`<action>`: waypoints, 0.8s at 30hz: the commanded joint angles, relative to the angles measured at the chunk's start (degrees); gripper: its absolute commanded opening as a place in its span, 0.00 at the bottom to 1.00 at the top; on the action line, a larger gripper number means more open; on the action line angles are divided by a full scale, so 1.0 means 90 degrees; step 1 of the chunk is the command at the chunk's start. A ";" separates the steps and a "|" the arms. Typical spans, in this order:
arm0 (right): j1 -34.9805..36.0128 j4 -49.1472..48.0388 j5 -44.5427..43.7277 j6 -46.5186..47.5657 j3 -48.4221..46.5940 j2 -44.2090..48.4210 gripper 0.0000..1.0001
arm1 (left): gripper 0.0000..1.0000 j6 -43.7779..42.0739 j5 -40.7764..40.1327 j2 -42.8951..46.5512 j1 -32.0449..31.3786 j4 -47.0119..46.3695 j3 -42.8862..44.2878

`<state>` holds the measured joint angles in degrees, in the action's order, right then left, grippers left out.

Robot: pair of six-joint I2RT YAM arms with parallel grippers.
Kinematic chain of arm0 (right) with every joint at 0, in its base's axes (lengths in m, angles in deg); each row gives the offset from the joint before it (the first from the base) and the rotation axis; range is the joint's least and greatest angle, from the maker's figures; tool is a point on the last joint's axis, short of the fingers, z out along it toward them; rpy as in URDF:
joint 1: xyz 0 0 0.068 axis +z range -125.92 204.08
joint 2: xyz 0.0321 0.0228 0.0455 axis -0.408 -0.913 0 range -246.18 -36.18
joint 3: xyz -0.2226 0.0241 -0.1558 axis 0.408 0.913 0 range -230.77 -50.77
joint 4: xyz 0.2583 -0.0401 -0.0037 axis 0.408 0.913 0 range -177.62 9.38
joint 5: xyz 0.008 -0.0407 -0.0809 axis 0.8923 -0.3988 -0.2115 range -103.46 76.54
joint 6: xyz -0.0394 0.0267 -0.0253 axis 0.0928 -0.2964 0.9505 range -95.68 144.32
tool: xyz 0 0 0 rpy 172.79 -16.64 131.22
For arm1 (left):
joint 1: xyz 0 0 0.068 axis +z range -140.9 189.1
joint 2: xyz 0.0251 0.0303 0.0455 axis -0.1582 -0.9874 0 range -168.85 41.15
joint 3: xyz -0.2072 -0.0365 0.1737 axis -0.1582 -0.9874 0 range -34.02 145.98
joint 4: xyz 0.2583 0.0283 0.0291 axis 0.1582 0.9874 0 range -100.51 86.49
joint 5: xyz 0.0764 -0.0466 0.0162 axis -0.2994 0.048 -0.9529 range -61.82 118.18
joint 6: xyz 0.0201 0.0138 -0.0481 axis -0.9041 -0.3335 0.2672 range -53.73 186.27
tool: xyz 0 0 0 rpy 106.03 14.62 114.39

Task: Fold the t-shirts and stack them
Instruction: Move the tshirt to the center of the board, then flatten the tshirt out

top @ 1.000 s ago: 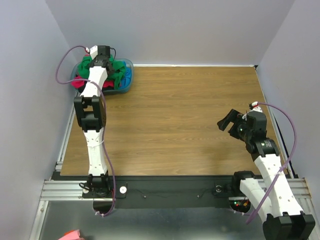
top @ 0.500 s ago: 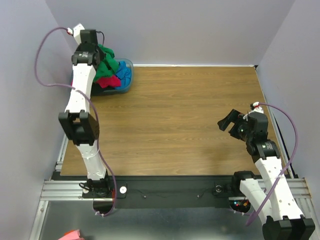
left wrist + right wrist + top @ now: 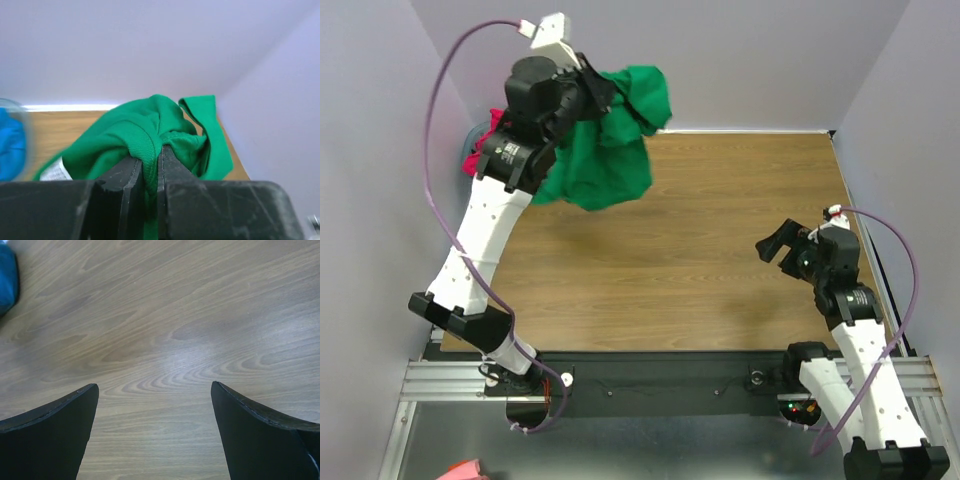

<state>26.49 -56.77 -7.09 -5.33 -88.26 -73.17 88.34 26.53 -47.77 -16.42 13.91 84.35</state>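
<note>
My left gripper (image 3: 600, 95) is raised high above the table's far left corner and is shut on a bunched fold of the bright green t-shirt (image 3: 605, 150). The shirt hangs loose in the air below and to the right of it. In the left wrist view the green t-shirt (image 3: 150, 120) is pinched between the two black fingers (image 3: 125, 175) of the left gripper (image 3: 151, 156). A magenta-pink t-shirt (image 3: 478, 160) peeks out behind the left arm. My right gripper (image 3: 772, 245) hovers open over the right side of the table, with nothing between its fingers (image 3: 55, 415).
The wooden table (image 3: 700, 260) is walled on three sides. The left arm hides most of the blue basin in the far left corner. A blurred blue patch (image 3: 10, 150) shows at the left of the left wrist view. A pink scrap (image 3: 465, 470) lies below the table's front rail.
The left gripper shut on the green t-shirt in the basin, then lifted it up and to the right, out over the table. The right arm has stayed put.
</note>
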 commanded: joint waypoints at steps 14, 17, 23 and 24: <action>-0.0014 0.0049 -0.0183 0.0003 -0.0160 0.0273 1.00 | 0.98 0.0994 -0.0206 0.2086 -0.0368 -0.1816 -0.6323; -0.0005 -0.0106 0.0579 0.0150 -0.0326 -0.0127 1.00 | 0.98 0.1365 -0.0519 0.2846 -0.0368 -0.1708 -0.7445; 0.0307 -0.1033 0.1461 -0.0094 -0.0189 -0.0820 1.00 | 0.98 0.1913 -0.0696 0.3532 -0.0378 -0.1444 -0.8453; 0.0675 -0.1151 0.1363 -0.0133 -0.0209 -0.0918 1.00 | 0.98 0.2001 -0.0696 0.3533 -0.0378 -0.1435 -0.8522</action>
<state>27.65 -58.89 1.57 -5.51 -88.63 -79.35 102.04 22.42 -17.24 -19.91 3.05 10.50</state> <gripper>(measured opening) 0.998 0.983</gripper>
